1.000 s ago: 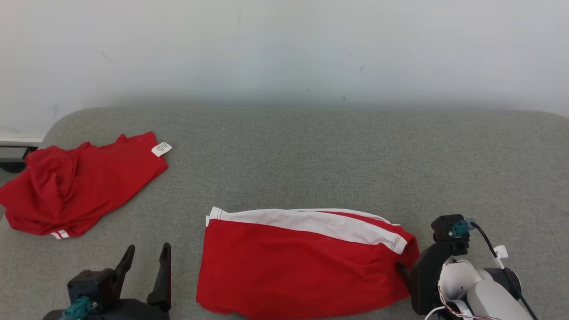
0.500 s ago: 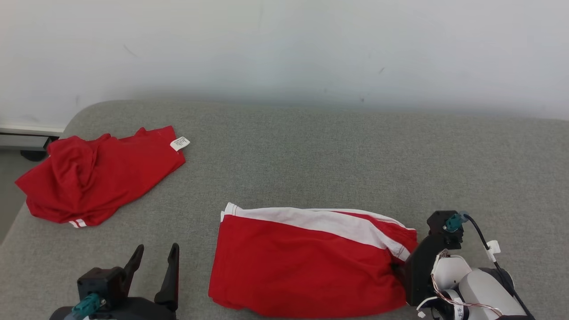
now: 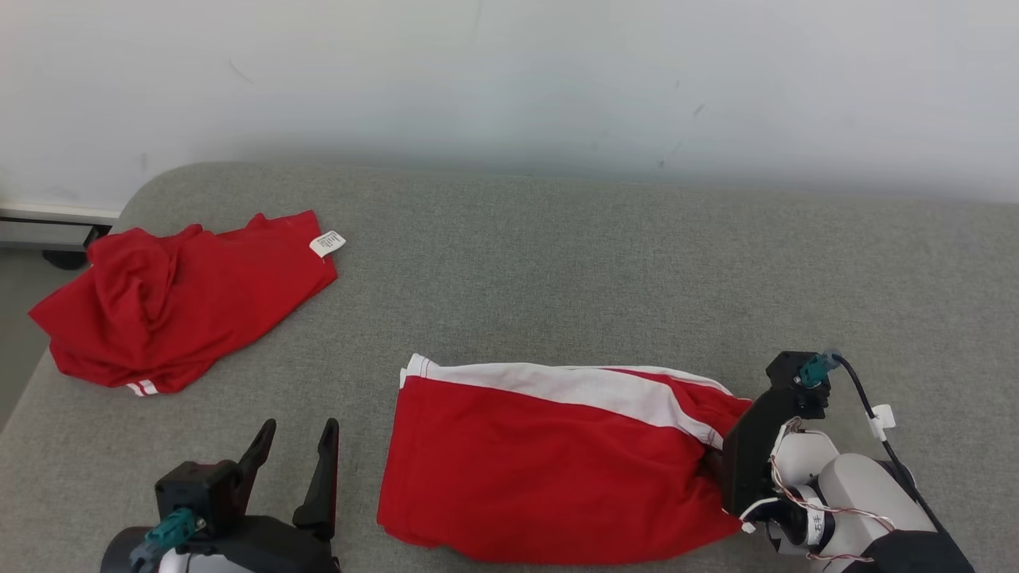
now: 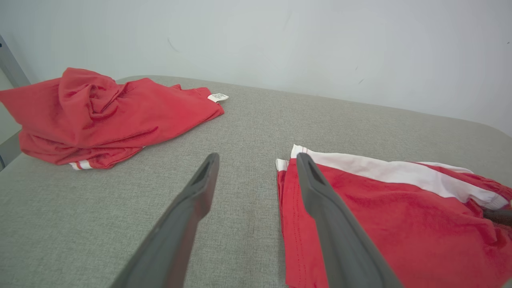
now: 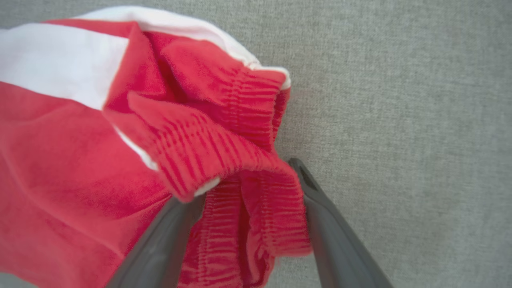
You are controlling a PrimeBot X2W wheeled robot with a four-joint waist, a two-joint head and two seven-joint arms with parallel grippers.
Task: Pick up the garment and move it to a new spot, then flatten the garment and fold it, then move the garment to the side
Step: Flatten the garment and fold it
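Note:
The garment (image 3: 549, 469) is a pair of red shorts with a white side stripe, lying folded on the grey padded surface (image 3: 557, 270) in front of me. My right gripper (image 3: 716, 471) is at its right end. In the right wrist view my right gripper (image 5: 244, 180) is open, its two fingers straddling the bunched elastic waistband (image 5: 256, 208) of the garment (image 5: 80, 160). My left gripper (image 3: 298, 430) stands open with nothing between its fingers, just left of the garment. In the left wrist view, my left gripper (image 4: 257, 158) points past the hem corner of the garment (image 4: 380, 208).
A second red garment (image 3: 183, 302) with a white label lies crumpled at the surface's far left corner, also seen as the red heap (image 4: 100, 116). A white wall rises behind. The surface's rounded left edge (image 3: 24, 398) drops to the floor.
The head camera has shifted, moving the whole picture rightward. My right gripper has slid left onto the garment's waistband end, which now bunches between its fingers. The left gripper keeps its pose.

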